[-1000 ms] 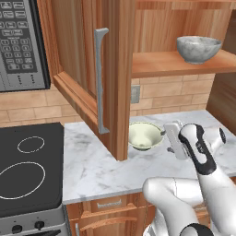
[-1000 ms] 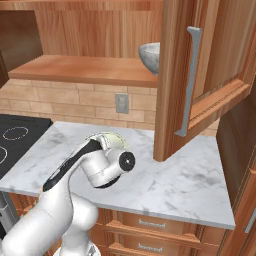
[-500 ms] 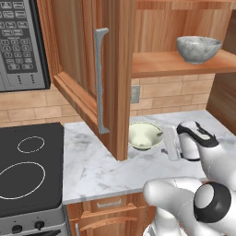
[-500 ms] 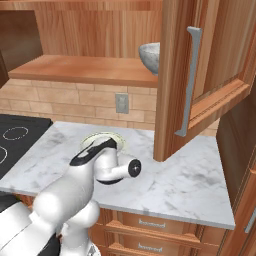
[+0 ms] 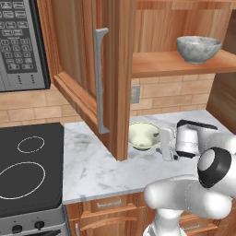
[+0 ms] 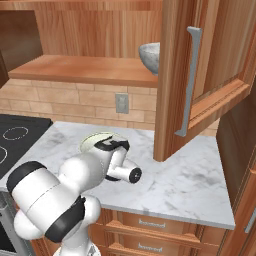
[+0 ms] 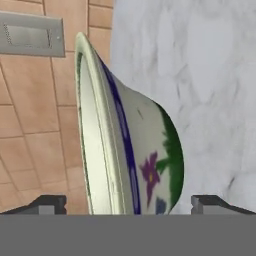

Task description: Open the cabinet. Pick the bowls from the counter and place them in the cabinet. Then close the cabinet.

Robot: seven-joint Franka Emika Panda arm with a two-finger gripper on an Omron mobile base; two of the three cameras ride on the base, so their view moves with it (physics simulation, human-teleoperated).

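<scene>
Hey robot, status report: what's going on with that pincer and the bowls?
Pincer open, straddling cream-green bowl on counter. Grey speckled bowl on cabinet shelf. Cabinet door open, beside the bowl.

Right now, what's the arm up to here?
The cabinet is open and the grey-white speckled bowl already sits on its shelf. The arm has its open gripper turned sideways at the cream-green bowl, which rests on the counter. In the hand view the bowl's wall lies between the two finger tips, jaws apart, so it looks like the approach just before the grasp. Nothing is held yet.
</scene>
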